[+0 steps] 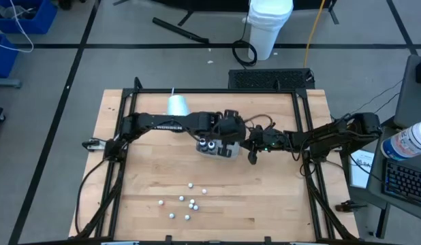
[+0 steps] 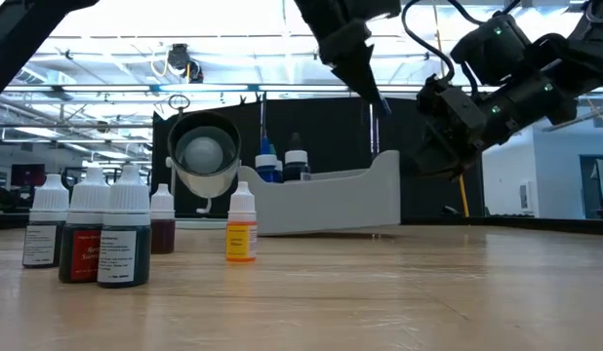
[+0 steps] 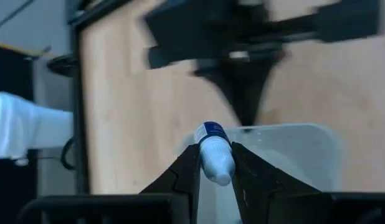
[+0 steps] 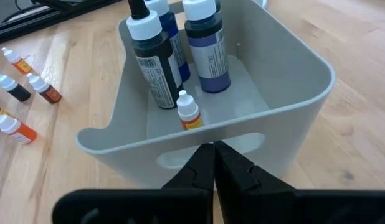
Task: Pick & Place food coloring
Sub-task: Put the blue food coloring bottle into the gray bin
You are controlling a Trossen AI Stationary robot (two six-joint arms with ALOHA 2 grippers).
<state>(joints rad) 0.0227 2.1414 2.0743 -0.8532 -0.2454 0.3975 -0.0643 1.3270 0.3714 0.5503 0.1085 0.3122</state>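
Left gripper (image 3: 214, 163) is hovering over the grey bin (image 1: 227, 151) near mid-counter, jaws clamping a small food coloring bottle (image 3: 215, 151) — white dropper cap pointing toward the wrist camera, blue-labelled body beyond the fingertips, held around the neck and shoulder. Right gripper (image 4: 214, 163) is waiting just beside the bin's near wall, jaws fully closed on nothing.

Handling, as a judgement: the bottle is looking light, small and rigid-ish plastic, smooth and round, so it is likely slipping or rolling if pinched off-centre. Best hold is looking like across the body or just under the cap, where the shoulder is giving a ledge. Not fragile, but tippy when set upright — narrow base, tall for its width.

Looks: bottles already sitting in the bin (image 4: 205, 62) are taller, with dark blue contents, white caps and printed labels, plus one tiny orange-labelled dropper (image 4: 189, 112) standing by the bin's wall. More bottles are still waiting on the counter (image 1: 265, 204) — a loose cluster (image 1: 186, 204) toward the front, showing from above as whitish dots. In the low view these are reading as small droppers with white caps and red, dark green, dark red and yellow-orange contents (image 2: 240, 226), upright. A white cup (image 1: 178, 105) is held up off the counter on a stand farther back.
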